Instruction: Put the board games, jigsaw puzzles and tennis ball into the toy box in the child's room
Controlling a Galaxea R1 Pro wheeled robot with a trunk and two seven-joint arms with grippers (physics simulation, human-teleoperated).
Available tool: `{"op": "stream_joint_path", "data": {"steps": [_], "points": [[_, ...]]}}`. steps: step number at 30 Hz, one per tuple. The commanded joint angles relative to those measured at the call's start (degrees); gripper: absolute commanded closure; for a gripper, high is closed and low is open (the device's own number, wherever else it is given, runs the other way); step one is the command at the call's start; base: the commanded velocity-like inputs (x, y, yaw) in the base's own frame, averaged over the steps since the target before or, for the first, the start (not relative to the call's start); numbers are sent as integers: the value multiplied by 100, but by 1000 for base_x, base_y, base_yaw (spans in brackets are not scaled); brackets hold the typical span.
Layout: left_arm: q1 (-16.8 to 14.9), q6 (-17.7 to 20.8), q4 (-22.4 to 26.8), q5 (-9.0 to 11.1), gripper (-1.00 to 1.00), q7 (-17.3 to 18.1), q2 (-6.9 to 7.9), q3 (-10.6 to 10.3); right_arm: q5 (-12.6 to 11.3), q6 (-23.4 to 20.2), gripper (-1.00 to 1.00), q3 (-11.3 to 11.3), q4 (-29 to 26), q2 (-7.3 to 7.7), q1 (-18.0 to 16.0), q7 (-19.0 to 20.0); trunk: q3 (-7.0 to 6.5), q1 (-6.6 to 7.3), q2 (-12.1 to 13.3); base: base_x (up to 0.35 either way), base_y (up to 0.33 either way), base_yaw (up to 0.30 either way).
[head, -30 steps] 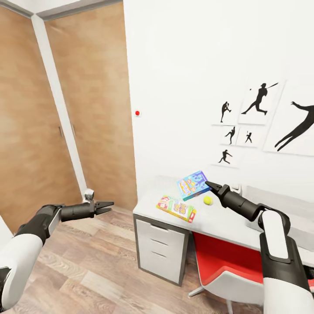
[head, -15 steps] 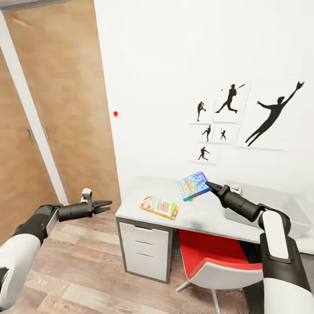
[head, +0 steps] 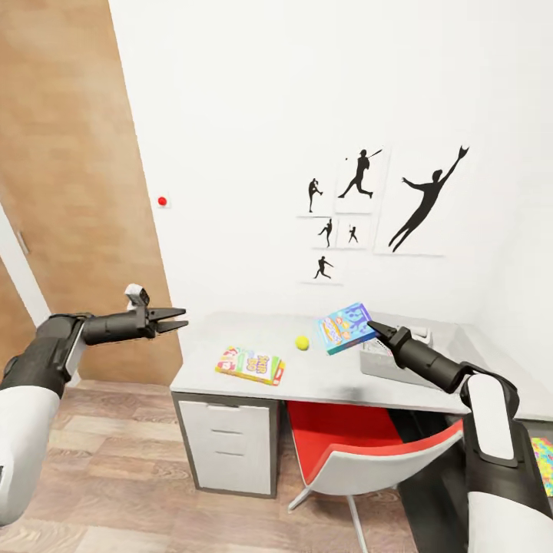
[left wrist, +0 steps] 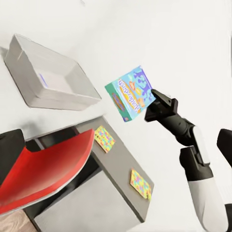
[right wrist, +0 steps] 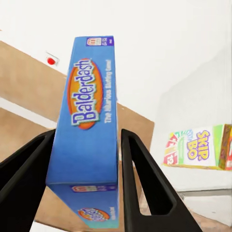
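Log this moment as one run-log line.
right end effector: holding Balderdash box above table | left end effector: open, empty | toy box: not reached

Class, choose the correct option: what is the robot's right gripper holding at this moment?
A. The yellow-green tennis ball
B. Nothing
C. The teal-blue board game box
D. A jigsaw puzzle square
C: in the head view the right gripper is shut on the teal-blue board game box, held in the air above the table; the tennis ball lies on the table.
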State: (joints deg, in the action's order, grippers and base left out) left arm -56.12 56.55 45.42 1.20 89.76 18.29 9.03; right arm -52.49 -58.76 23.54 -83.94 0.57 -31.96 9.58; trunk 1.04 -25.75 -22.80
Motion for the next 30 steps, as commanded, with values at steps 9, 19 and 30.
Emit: {"op": "stream_joint_path", "data": {"steps": [9, 19, 30], "points": [[-13, 67, 71, -21, -100, 24, -18, -7, 7, -38, 100, 113, 1, 12, 3, 61, 11, -4, -11, 91, 60, -286], [-13, 67, 65, -24, -100, 24, -1, -4, 11, -37, 100, 238, -8, 8, 15, 58, 11, -4, -11, 18, 13, -225], [-12, 76, 66, -22, -100, 24, 41, 10, 13, -31, 100, 244, -12, -5, 15, 52, 11, -4, -11, 1, 34, -4]]}}
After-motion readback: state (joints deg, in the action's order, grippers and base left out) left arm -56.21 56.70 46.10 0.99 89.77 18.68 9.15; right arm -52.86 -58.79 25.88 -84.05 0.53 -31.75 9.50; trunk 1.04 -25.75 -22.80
